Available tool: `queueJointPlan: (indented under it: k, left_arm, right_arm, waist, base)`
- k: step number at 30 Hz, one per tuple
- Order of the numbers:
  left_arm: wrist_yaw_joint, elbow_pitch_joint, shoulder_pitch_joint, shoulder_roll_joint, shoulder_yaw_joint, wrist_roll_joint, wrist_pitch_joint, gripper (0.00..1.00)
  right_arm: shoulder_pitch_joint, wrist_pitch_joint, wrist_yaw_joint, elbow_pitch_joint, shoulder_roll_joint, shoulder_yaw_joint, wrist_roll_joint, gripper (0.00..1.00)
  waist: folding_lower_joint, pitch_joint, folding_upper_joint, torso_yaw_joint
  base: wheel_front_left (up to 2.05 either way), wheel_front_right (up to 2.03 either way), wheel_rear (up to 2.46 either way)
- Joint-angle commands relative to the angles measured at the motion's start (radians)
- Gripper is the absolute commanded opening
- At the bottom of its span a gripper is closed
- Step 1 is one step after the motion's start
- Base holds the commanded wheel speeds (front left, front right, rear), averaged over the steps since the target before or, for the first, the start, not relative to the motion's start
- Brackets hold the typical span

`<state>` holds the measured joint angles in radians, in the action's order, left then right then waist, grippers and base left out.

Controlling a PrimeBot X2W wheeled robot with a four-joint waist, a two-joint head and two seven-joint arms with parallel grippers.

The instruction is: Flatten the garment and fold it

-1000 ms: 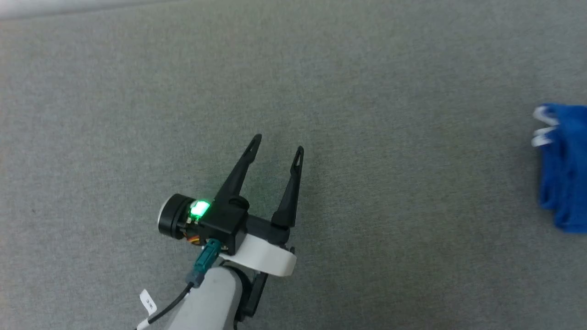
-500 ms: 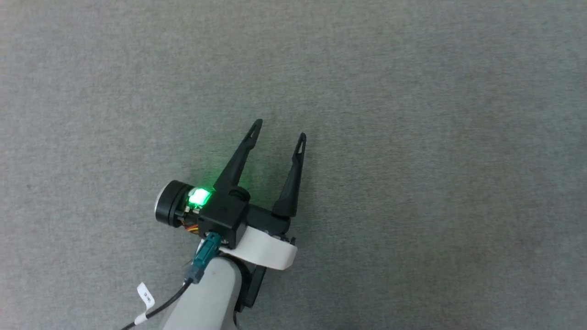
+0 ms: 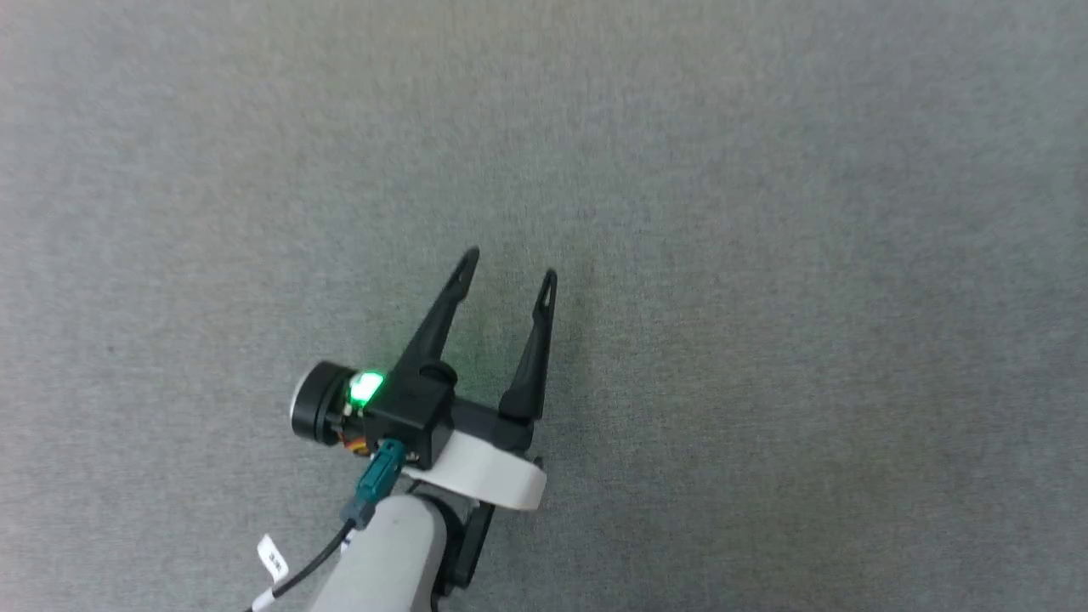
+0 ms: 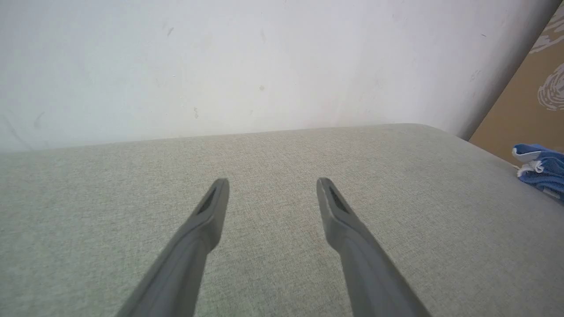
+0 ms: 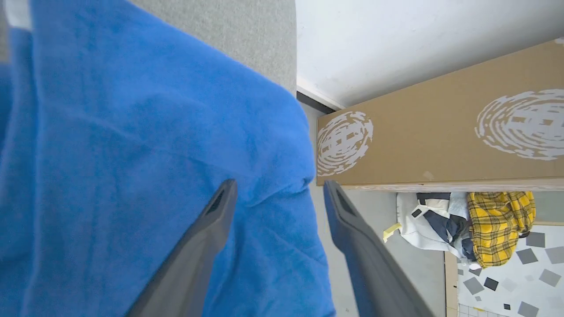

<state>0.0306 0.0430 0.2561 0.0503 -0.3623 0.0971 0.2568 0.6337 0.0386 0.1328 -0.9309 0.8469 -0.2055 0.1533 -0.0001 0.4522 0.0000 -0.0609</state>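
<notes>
So, the garment (image 5: pixel 132 132) is found bunched right under the right gripper (image 5: pixel 278 187), draped at the edge of the grey padded surface (image 5: pixel 246 35), with blue cloth spread behind the left finger only. That gripper's jaws are parted wide and nothing is pinched. The left gripper (image 3: pixel 511 264) is held well apart from the garment, likewise released, nothing touched. White fingerprint-like swirls are printed on the cardboard box (image 5: pixel 432 145); the cable tag (image 3: pixel 272 557) can't be read.

You have the left gripper (image 4: pixel 272 182) with fingers spread and nothing between them, over the grey surface (image 4: pixel 110 185). White wall (image 4: pixel 220 66) behind. The garment (image 4: pixel 544 169) lies bunched at the right edge, near brown cardboard (image 4: pixel 524 119).
</notes>
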Motion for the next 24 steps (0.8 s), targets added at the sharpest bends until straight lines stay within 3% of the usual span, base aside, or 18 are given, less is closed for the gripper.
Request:
queueJointPlan:
  k: [1,8,15,24]
  left_arm:
    - [0.009,0.006,-0.016,0.000,0.000,0.006,0.005,1.00]
    - [0.021,0.024,-0.088,0.000,0.031,0.023,0.005,1.00]
    - [0.028,0.020,-0.161,0.000,0.096,0.024,0.005,1.00]
    - [0.062,0.033,-0.223,0.000,0.176,0.045,0.005,1.00]
  right_arm:
    - [0.009,0.006,-0.002,0.012,0.004,-0.005,0.010,1.00]
    - [0.011,0.063,-0.002,0.138,-0.011,-0.021,0.092,1.00]
    - [-0.055,0.115,-0.002,0.356,-0.085,-0.023,0.172,1.00]
    - [-0.294,0.134,-0.002,0.648,-0.274,0.152,0.192,1.00]
  waist:
    - [0.0001,-0.083,0.0000,0.007]
    - [0.0001,-0.238,0.0000,0.023]
    - [0.0001,-0.359,0.0000,0.039]
    - [0.0001,-0.420,0.0000,0.069]
  base:
    - [0.00,0.00,0.00]
    - [0.00,0.00,0.00]
    - [0.00,0.00,0.00]
    - [0.00,0.00,0.00]
